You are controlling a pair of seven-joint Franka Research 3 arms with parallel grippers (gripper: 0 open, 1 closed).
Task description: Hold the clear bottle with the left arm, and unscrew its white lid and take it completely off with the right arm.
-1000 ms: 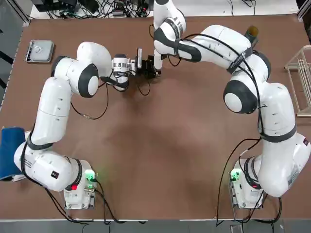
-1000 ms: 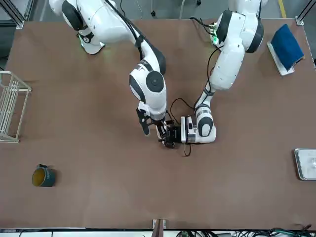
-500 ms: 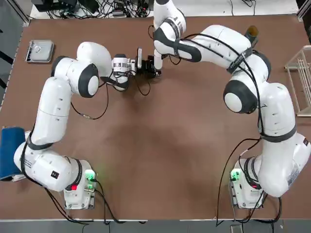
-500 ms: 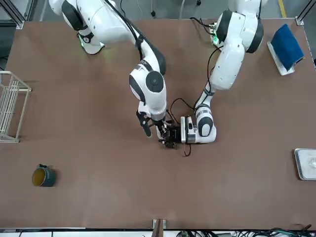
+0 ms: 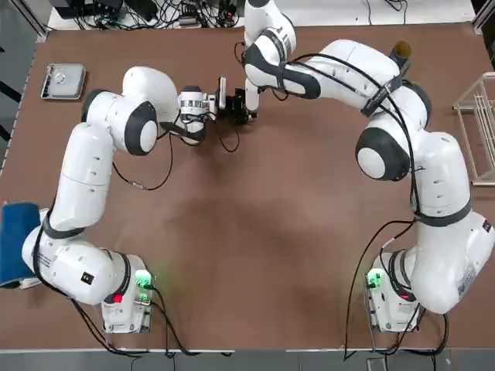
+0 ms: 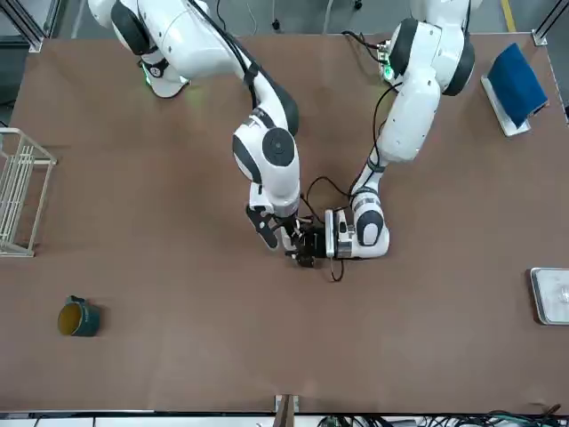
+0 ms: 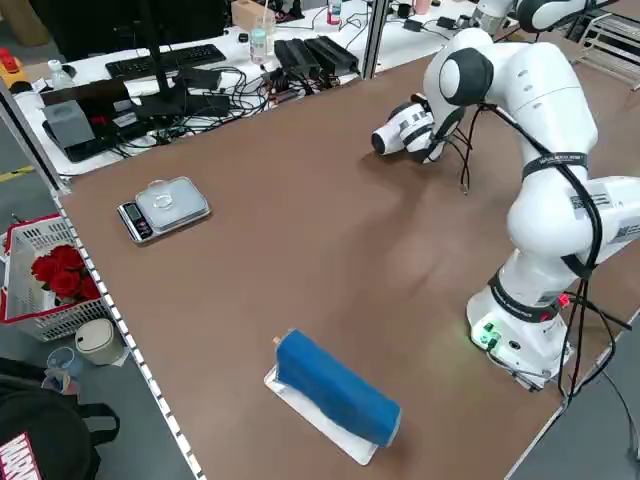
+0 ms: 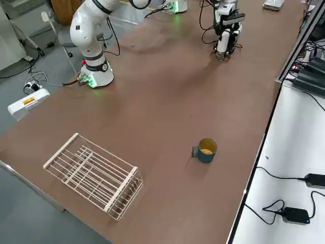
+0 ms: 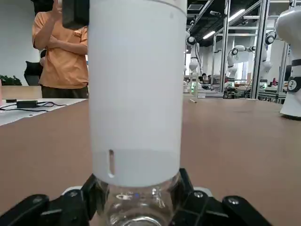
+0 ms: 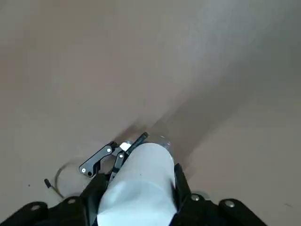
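Lid unscrewing under way at the counter's far middle.
Left claw (image 9: 136,207) is clamping the bottle (image 9: 136,212) upright; right claw (image 10: 136,197) is pinching the lid (image 9: 136,89), needing further twisting, then lifting clear.

A robotics lab: more robot arms (image 9: 239,52) on metal frames (image 9: 261,44) behind, a cable-strewn bench (image 7: 200,70) along the table's far edge.

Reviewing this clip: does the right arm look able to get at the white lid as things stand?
Likely yes. The right end effector is already shut around the white lid from above, while the left end effector grips the clear bottle just under it. Nothing else stands near them on the table.
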